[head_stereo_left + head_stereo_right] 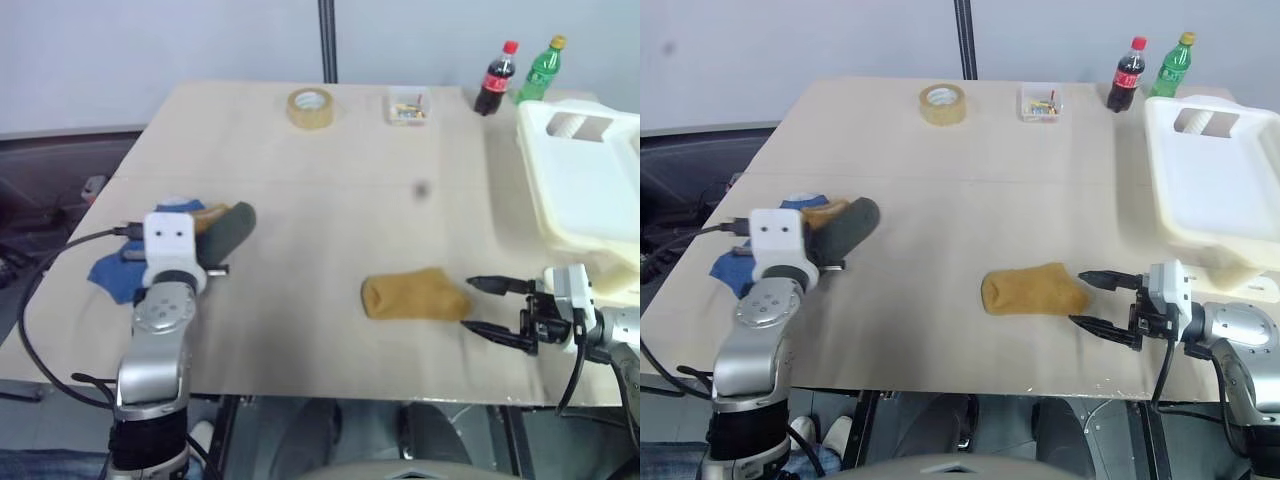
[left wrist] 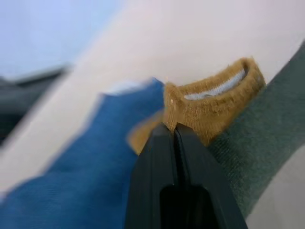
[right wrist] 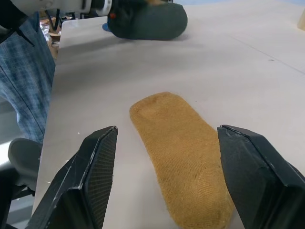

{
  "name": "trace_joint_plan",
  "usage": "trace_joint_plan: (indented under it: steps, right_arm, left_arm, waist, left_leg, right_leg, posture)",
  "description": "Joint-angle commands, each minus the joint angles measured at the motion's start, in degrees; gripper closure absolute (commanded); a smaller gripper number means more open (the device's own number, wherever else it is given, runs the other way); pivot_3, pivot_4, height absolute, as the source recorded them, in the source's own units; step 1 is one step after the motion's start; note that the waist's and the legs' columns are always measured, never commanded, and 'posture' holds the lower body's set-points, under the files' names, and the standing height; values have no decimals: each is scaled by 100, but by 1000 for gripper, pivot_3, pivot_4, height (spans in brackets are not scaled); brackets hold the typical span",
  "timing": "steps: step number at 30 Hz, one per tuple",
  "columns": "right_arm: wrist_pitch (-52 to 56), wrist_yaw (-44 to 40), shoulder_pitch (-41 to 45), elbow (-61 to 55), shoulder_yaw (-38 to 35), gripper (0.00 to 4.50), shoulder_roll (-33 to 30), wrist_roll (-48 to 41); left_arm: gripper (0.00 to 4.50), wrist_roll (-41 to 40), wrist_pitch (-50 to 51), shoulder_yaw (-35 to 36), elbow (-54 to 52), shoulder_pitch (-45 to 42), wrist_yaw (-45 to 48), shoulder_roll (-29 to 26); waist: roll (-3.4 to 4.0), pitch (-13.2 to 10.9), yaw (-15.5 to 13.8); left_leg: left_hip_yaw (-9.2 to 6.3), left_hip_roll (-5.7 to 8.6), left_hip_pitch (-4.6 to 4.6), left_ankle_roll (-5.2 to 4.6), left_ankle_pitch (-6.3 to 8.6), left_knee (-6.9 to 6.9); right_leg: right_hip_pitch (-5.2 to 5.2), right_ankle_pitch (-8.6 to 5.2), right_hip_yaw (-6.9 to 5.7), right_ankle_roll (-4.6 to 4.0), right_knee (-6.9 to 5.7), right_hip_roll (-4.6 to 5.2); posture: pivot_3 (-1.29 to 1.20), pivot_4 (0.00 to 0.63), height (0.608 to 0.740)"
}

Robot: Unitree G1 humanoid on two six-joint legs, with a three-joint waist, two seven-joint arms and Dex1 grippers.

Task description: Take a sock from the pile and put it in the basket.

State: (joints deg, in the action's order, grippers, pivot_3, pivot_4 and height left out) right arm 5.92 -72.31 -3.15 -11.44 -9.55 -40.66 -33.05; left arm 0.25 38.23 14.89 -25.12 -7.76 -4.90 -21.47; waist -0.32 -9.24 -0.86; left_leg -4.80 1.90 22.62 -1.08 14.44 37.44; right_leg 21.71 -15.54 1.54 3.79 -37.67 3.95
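Two claws were over the pale wooden desk [image 1: 330, 200]. The left claw [image 2: 174, 136] was at the pile [image 1: 815, 235] near the desk's left edge, its two black fingers pressed together on the cuff of a mustard sock [image 2: 214, 112] that sat on top of a blue sock [image 2: 90, 176] and beside a dark grey sock [image 2: 267, 143]. From the head views the grey sock [image 1: 228, 228] stuck out past the left wrist toward the middle of the desk.

The right claw [image 1: 490, 305] was low over the front right part of the desk, pointing left, with its fingers spread wide and nothing between them. A second mustard sock [image 1: 413, 295] lay flat on the desk just in front of those fingertips, apart from them; in the right wrist view this sock [image 3: 178, 152] ran lengthwise between the two open fingers [image 3: 93, 167].

The basket [image 1: 1210, 180] stood at the desk's right edge, behind the right claw, cream-white with a handle cut-out in its far wall; I saw no sock inside it.

Along the far edge were a roll of tape [image 1: 310, 107], a small clear box [image 1: 408, 106] of coloured bits, a cola bottle [image 1: 495, 80] and a green bottle [image 1: 538, 70].
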Motion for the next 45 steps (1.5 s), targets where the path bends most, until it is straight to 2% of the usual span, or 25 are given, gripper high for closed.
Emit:
trace_joint_plan:
  steps: [1, 8, 11, 16, 18, 22, 26, 45]
  right_arm:
    - [-94, -18, 2, -185, -84, 1025, 3, -80]
    - [-97, -43, -16, -184, -85, 1025, -1, -83]
    - [-91, -45, -41, -191, -101, 1025, -11, -84]
    - [-95, -46, -61, -187, -125, 1025, -28, -80]
    - [-82, -32, -56, -198, -132, 1025, -32, -84]
    - [-61, 21, -79, -259, -152, 1025, -35, -87]
    - [-41, 72, -166, -351, -195, 1025, -50, -109]
    - [-163, 133, -214, -270, -109, 1025, 17, 7]
  left_arm:
    - [4473, 296, -420, 333, -303, -206, -242, -112]
    - [4473, 782, -835, 763, -333, -567, -513, -436]
    - [4473, 936, -967, 1049, -195, -695, -517, -738]
    - [4473, 1091, -1047, 1285, -12, -611, -489, -890]
    - [4473, 1133, -991, 1142, 120, -491, -356, -858]
    - [4473, 1410, -838, -56, 807, 55, 269, -829]
    - [4473, 1401, -676, -464, 927, 239, 395, -551]
    - [4473, 1218, -807, -145, 950, 109, 223, -29]
  waist:
    - [-2, -1, 1]
    - [-5, -3, 7]
    - [-9, -6, 7]
    - [-10, -6, 7]
    - [-10, -6, 5]
    - [-3, -1, 0]
    - [-36, -20, 5]
    - [-35, -19, 4]
  left_leg:
    - [0, 0, 0, 0, 0, 0]
    - [1, 0, 0, 0, 0, 0]
    - [0, 1, 0, 0, 0, 0]
    - [1, 2, 0, 0, 0, -1]
    - [0, 2, 0, 0, 0, 0]
    - [0, 5, -4, 0, 0, -1]
    - [-3, 2, -1, 0, 0, 0]
    - [-3, 0, 1, 1, 1, -1]
  right_leg:
    - [0, 0, 0, 0, 0, 0]
    - [1, 0, 1, 0, 0, 0]
    - [1, 0, 0, 0, 0, -1]
    - [0, 0, 0, 0, 0, 0]
    - [0, 0, -1, 0, -1, 0]
    - [-2, 0, -1, 0, -2, 1]
    - [1, 0, -2, 0, -3, 0]
    - [2, 0, -1, 0, -3, 12]
  posture:
    - [0, 150, 738]
    - [0, 150, 738]
    - [0, 150, 738]
    - [0, 150, 738]
    - [0, 150, 738]
    - [0, 150, 738]
    - [0, 150, 738]
    - [0, 150, 738]
